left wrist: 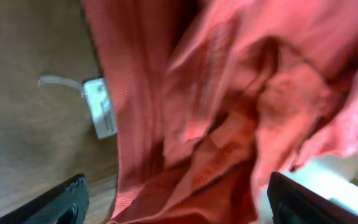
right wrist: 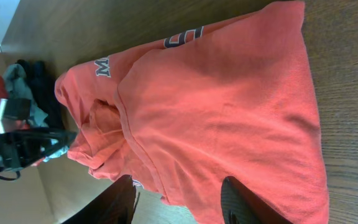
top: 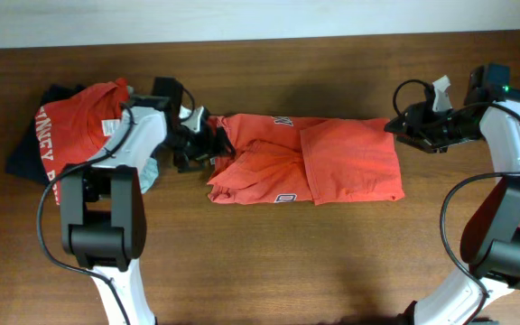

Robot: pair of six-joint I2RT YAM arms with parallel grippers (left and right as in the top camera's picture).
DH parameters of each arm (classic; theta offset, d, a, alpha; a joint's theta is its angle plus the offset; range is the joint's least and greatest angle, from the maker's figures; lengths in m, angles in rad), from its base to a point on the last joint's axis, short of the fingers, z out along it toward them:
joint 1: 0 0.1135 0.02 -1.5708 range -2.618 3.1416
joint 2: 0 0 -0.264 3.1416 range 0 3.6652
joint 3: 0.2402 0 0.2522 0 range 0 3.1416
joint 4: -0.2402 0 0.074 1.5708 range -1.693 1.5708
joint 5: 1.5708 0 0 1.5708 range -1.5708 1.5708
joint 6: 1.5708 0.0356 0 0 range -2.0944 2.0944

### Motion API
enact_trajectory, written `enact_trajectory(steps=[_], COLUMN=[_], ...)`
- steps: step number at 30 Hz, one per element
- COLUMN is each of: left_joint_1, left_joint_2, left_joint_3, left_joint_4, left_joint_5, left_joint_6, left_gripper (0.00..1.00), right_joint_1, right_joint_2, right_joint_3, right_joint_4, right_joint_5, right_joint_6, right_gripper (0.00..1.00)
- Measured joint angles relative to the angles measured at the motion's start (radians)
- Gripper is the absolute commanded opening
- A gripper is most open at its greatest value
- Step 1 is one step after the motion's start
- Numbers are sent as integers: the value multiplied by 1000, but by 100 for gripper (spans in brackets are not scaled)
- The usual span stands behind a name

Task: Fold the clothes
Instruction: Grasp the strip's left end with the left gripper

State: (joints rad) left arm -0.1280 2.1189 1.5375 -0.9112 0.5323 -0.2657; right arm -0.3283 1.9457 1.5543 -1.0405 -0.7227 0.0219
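The table point(top: 269, 262) is brown wood, its grain showing, smooth with a faint sheen; the shirt point(top: 332, 162) on it is orange-red knit cloth, matt, soft and creased; its lettering point(right wrist: 182, 38) is a flat print; the white tag point(left wrist: 101, 112) beside the shirt looks thin, woven or papery, hard to tell; the pile point(top: 70, 126) past the shirt's end is matt cloth; the right arm point(top: 513, 135) has a glossy white plastic shell; the right gripper point(top: 394, 126) has matt black fingers point(right wrist: 244, 202).

Both arms bent inward, left pincer low, fingers wide apart, right pincer higher, part open.
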Motion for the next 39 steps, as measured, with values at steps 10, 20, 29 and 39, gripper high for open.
enact_trajectory(steps=[10,20,29,39], left_joint_1=[-13,-13,-61,-122], left_joint_2=[0,0,4,54], left_joint_3=[-29,-29,-36,-21], left_joint_4=[56,61,128,186], left_joint_5=[-92,-97,-87,-17], left_joint_6=[-137,-175,-219,-258], left_gripper=[94,95,95,50], right_joint_1=[1,1,1,1], right_joint_2=[0,0,0,0], right_joint_3=[0,0,0,0], right_joint_4=[0,0,0,-7], right_joint_5=[0,0,0,0], right_joint_6=[0,0,0,0], right_gripper=[50,50,50,49])
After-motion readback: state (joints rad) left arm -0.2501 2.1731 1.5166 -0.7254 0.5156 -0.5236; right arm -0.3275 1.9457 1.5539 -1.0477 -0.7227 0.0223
